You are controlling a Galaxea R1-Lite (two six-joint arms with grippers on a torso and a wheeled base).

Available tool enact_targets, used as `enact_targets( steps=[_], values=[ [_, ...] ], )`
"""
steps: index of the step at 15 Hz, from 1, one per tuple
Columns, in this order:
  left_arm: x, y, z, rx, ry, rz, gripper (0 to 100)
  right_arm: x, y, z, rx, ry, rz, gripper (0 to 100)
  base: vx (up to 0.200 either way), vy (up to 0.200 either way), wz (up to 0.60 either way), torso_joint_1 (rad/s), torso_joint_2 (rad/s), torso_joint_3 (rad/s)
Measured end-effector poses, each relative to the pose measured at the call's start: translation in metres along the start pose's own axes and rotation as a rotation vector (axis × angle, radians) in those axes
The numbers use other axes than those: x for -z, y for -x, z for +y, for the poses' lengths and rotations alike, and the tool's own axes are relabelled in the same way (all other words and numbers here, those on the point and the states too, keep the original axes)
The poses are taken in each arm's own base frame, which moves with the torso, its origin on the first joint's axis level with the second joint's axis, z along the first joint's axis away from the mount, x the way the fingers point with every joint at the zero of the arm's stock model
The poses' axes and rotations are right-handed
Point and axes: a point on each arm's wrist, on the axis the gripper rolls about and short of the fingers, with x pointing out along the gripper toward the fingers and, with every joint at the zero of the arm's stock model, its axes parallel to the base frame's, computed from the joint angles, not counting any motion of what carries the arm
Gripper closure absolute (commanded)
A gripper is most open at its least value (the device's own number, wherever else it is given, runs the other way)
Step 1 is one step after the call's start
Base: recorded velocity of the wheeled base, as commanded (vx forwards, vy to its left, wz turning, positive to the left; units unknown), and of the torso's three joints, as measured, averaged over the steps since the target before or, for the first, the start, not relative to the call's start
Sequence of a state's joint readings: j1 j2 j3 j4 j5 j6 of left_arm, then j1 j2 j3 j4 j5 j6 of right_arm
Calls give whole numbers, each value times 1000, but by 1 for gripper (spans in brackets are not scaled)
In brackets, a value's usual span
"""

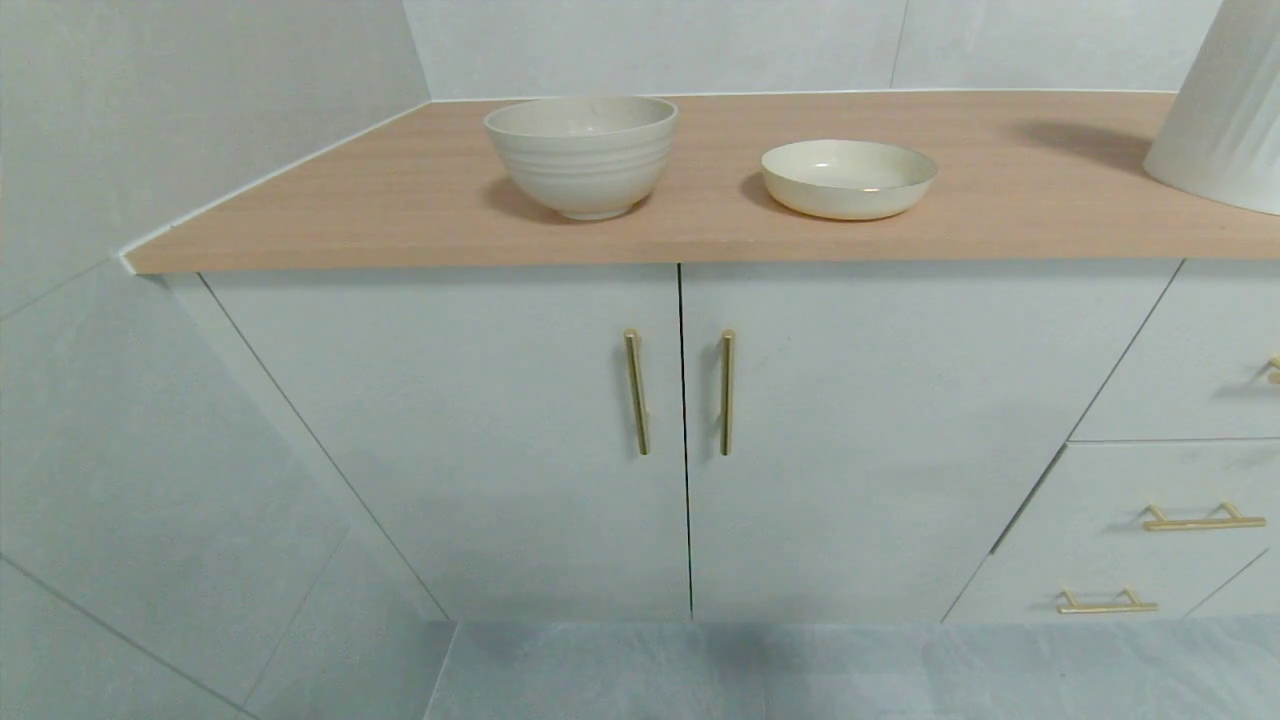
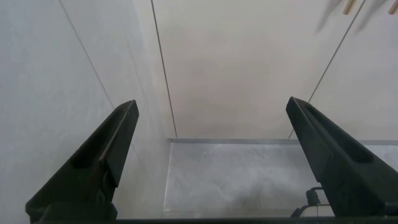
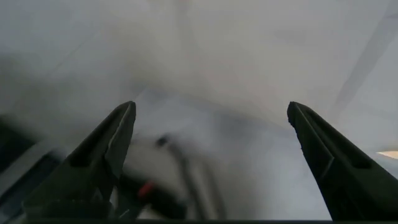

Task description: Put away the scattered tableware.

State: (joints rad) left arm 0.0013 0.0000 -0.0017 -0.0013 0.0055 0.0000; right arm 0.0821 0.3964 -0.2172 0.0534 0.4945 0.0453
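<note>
Left gripper [image 2: 211,102]: fingers wide apart and empty, facing a pale cabinet panel [image 2: 236,68] that meets the grey floor [image 2: 236,180]. Right gripper [image 3: 210,106]: fingers likewise wide apart and empty, over a blurred grey surface whose details cannot be made out.

Head view: a wooden desk [image 1: 380,210] carries two pieces of tableware. A deep ribbed bowl [image 1: 582,150] stands upright toward the left. A shallow cream dish [image 1: 848,177] sits to its right, near it but not touching. Both lie close to the desk's front edge. A white ribbed vessel [image 1: 1220,110], cut off by the frame, stands at the desk's far right, well apart from the dish.

Below the desk, the left cabinet door [image 1: 450,440] and right cabinet door [image 1: 880,440] are shut and meet at a narrow vertical seam. Each bears an upright gold bar handle just beside that seam: left handle [image 1: 636,392], right handle [image 1: 727,392]. Farther right is a stack of drawers [image 1: 1100,480], shut, with horizontal gold pulls [image 1: 1204,518]. A pale tiled wall [image 1: 150,420] adjoins the cabinet on the left.
</note>
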Motion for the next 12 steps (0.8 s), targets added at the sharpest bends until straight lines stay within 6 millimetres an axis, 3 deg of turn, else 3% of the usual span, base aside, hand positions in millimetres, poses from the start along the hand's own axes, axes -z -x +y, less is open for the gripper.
enact_targets(
  steps=[3,5,8,12],
  values=[
    [0,0,0,0,0,0,0,-40,-42,-12,-159,-40,155,0,0,0,0,0,0,0],
    [0,0,0,0,0,0,0,-68,-87,-18,-230,-29,192,0,0,0,0,0,0,0],
    [0,0,0,0,0,0,0,-107,-164,-22,-262,24,147,0,0,0,0,0,0,0],
    [0,0,0,0,0,0,0,-142,-234,-7,-286,64,78,0,0,0,0,0,0,0]
  ],
)
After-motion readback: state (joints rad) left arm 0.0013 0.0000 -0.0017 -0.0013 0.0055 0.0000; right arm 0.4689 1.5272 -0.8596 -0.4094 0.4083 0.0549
